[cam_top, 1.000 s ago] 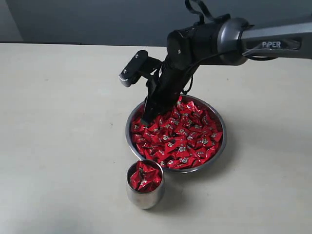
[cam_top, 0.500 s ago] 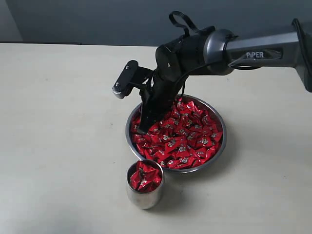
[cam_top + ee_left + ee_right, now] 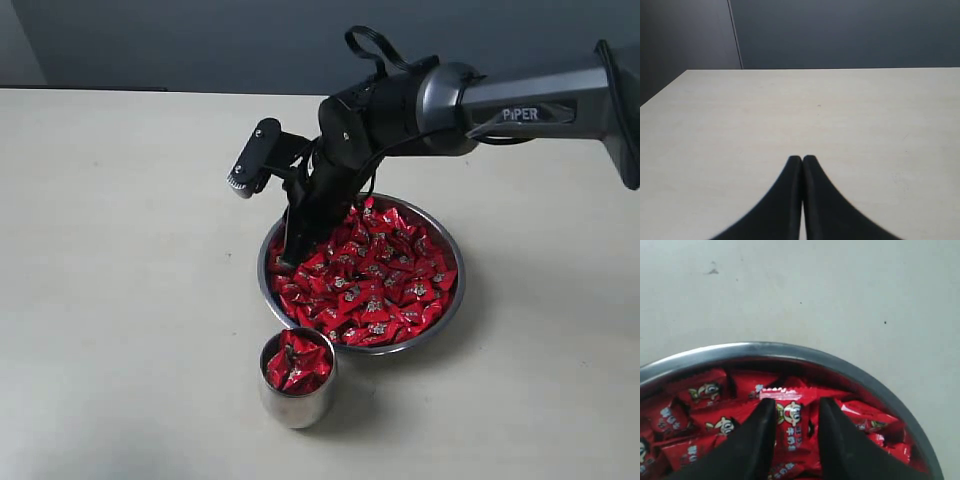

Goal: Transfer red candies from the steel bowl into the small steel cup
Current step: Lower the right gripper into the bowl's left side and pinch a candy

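Observation:
The steel bowl (image 3: pixel 461 290) holds a heap of red candies (image 3: pixel 385 285). My right gripper (image 3: pixel 289 258) points down into the bowl's left side, just inside the rim (image 3: pixel 790 350). In the right wrist view the right gripper (image 3: pixel 795 405) is partly open over one red candy (image 3: pixel 792 422), whose crimped end sticks out past the fingertips. The small steel cup (image 3: pixel 297 402) stands in front of the bowl with a few red candies (image 3: pixel 297 362) in it. My left gripper (image 3: pixel 802 158) is shut and empty over bare table, and the exterior view does not show it.
The pale table (image 3: pixel 120 300) stretches wide to the left of the bowl and cup. The right arm's wrist camera block (image 3: pixel 252 160) sticks out to the left above the bowl. A dark wall (image 3: pixel 200 40) backs the table's far edge.
The right arm has shifted slightly left, its gripper staying at the bowl's left side. The jaws' width has stayed the same. Bowl and cup have not moved.

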